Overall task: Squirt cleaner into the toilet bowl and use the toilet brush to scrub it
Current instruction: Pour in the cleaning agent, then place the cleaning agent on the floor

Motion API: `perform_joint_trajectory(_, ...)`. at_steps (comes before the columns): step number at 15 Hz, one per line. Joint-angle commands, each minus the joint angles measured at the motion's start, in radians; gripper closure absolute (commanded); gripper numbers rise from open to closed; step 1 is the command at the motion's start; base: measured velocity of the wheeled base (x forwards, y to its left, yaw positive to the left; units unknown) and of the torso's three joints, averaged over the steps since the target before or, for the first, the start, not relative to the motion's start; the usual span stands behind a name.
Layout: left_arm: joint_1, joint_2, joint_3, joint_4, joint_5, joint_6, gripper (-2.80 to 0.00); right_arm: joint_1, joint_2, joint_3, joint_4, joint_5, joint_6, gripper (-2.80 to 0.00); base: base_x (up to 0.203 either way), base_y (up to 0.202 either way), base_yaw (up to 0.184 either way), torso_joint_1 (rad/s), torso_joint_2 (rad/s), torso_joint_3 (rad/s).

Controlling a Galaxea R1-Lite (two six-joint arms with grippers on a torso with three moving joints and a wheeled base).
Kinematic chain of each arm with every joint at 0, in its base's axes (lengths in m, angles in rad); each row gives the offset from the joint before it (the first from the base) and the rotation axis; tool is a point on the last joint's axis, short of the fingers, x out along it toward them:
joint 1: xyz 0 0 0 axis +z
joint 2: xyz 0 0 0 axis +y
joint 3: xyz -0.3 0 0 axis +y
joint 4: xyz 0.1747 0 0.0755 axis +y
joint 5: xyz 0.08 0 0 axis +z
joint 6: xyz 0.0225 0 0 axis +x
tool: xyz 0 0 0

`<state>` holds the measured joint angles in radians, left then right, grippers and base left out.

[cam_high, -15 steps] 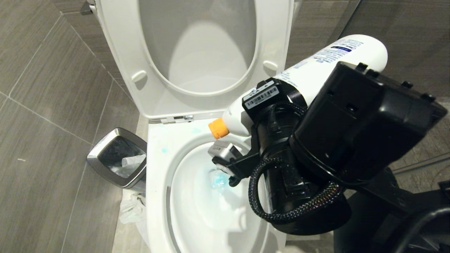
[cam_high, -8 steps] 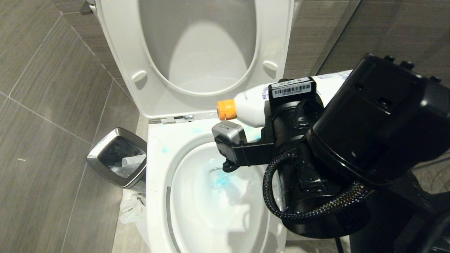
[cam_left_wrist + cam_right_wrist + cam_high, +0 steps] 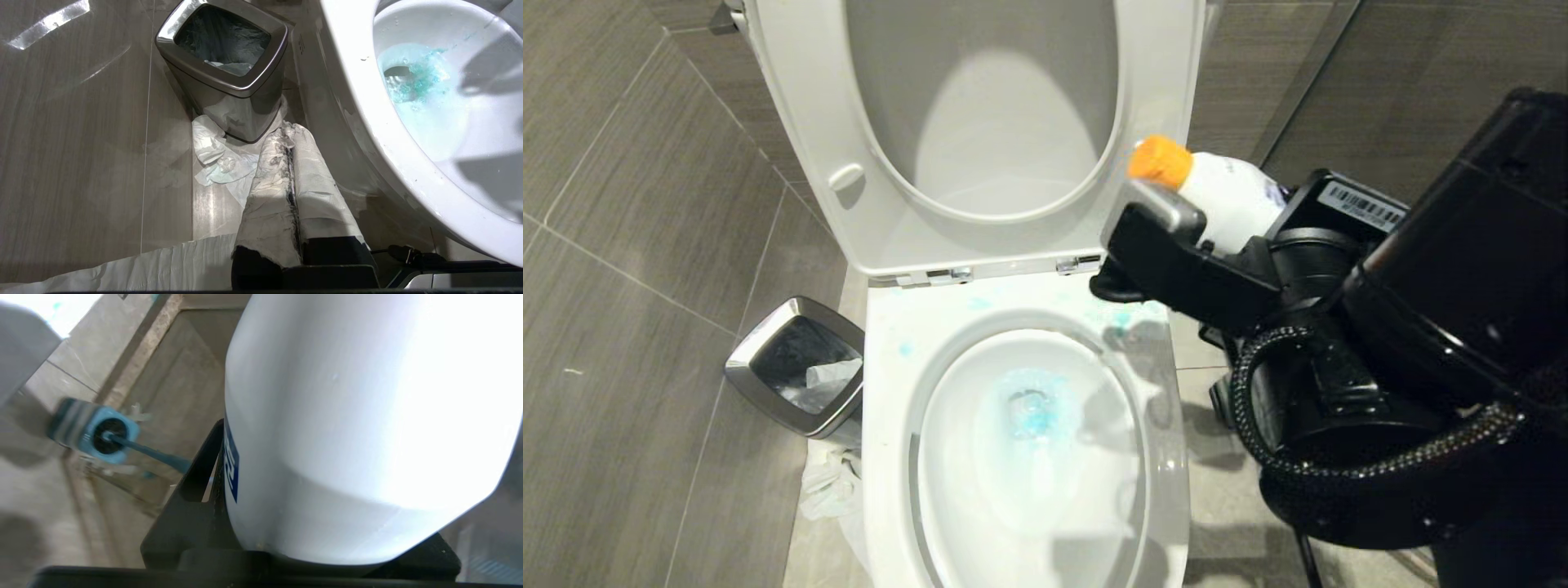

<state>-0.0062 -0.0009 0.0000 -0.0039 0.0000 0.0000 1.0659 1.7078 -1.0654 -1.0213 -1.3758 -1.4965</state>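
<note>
While the left gripper (image 3: 292, 196) hangs low beside the bowl (image 3: 890, 457) with its paper-wrapped fingers (image 3: 269, 204) pressed together and holding nothing, the right gripper (image 3: 1217, 224) is clamped on the bottle (image 3: 1229, 200) off the bowl's right rear corner. The bottle's long axis runs aslant — orange cap (image 3: 1160, 161) up and toward the raised seat (image 3: 809, 155), base hidden behind the wrist. It is white and smooth, with a dark blue label patch (image 3: 231, 465).

The bowl holds water with turquoise cleaner (image 3: 1033, 404) clouded around the drain; small blue flecks dot the rear rim. The seat and lid stand upright behind it.

Left of the bowl, the steel-rimmed bin (image 3: 796, 363) holds a dark liner with pale paper in it, and crumpled white paper (image 3: 212, 155) lies on the floor at its foot.

Farther off on the floor, the brush (image 3: 151, 453) stands in its blue holder (image 3: 92, 430) — handle slim and slate-blue, tilted toward the right gripper.
</note>
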Motion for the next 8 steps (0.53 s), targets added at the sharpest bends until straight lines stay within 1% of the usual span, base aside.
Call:
perform_joint_trajectory(1, 0.0, 0.001, 0.0, -0.001, 0.0, 0.0, 0.0, -0.027, -0.046, 0.026, -0.005, -0.04, 0.126, 0.0, 0.0, 0.0, 0.0, 0.0, 0.0, 0.0)
perform_joint_trajectory(3, 0.0, 0.001, 0.0, -0.001, 0.0, 0.002, 0.0, -0.044, -0.073, 0.045, -0.003, -0.059, 0.183, 0.0, 0.0, 0.0, 0.0, 0.0, 0.0, 0.0)
perform_joint_trajectory(7, 0.0, 0.001, 0.0, -0.001, 0.0, 0.0, 0.0, -0.179, -0.122, 0.031, -0.004, -0.058, 0.189, 0.0, 0.0, 0.0, 0.0, 0.0, 0.0, 0.0)
perform_joint_trajectory(8, 0.0, 0.001, 0.0, -0.001, 0.0, 0.0, 0.0, -0.207, -0.129, 0.006, -0.003, -0.055, 0.19, 0.0, 0.0, 0.0, 0.0, 0.0, 0.0, 0.0)
